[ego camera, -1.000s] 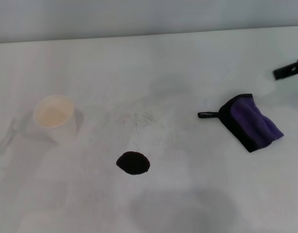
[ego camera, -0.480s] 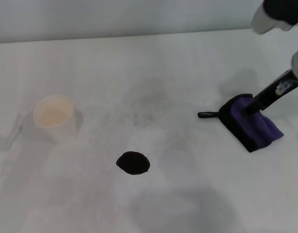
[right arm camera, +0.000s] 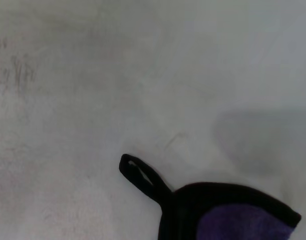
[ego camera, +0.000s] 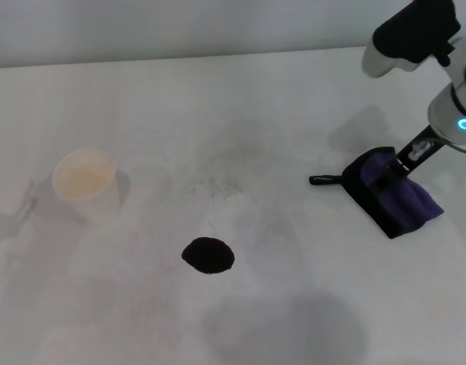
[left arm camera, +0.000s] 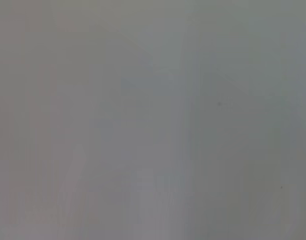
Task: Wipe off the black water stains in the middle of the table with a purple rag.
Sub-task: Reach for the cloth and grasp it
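Since a moment ago the right gripper (ego camera: 392, 176) has come further in over the purple rag (ego camera: 404, 199), its dark fingers now reaching down onto the cloth's far side, likely to pinch it there, though whether they have closed on it cannot be told. The rag lies flat on the table (ego camera: 240, 91), well to the right of the black water stains (ego camera: 208, 255), its loop pointing toward them; a paper cup (ego camera: 84, 182) stands to the stains' left, apart from them. No left gripper shows.
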You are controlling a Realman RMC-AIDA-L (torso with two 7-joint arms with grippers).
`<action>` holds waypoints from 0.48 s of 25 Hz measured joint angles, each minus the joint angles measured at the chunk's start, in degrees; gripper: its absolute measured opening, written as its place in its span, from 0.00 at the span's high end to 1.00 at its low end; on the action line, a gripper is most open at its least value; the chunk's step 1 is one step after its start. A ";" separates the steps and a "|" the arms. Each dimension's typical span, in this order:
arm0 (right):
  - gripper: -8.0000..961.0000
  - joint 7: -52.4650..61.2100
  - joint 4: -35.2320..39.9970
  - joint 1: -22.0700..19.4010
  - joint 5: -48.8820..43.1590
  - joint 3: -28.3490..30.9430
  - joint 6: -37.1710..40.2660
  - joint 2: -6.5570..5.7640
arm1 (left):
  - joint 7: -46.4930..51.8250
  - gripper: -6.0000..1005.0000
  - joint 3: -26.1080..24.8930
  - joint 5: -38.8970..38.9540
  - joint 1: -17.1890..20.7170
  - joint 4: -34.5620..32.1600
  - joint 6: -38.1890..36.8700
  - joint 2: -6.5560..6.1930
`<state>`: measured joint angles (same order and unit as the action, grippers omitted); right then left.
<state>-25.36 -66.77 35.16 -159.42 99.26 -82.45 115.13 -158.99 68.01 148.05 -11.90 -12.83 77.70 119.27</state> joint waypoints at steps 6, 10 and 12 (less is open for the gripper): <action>0.19 0.12 3.74 2.07 -1.11 -0.39 1.60 0.04 | 0.00 0.12 0.02 -0.02 -0.13 0.00 -0.29 -0.10; 0.19 0.22 6.88 3.70 -2.44 -0.47 2.38 0.12 | 0.00 0.12 0.01 -0.01 -0.33 0.00 -0.44 -0.10; 0.19 0.26 8.58 4.65 -2.84 -0.60 2.59 0.16 | 0.00 0.12 -0.07 0.07 -0.39 0.00 -0.45 -0.10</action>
<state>-25.10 -58.19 39.81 -162.26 98.66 -79.86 115.29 -158.99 67.94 148.12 -12.29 -12.83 77.25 119.18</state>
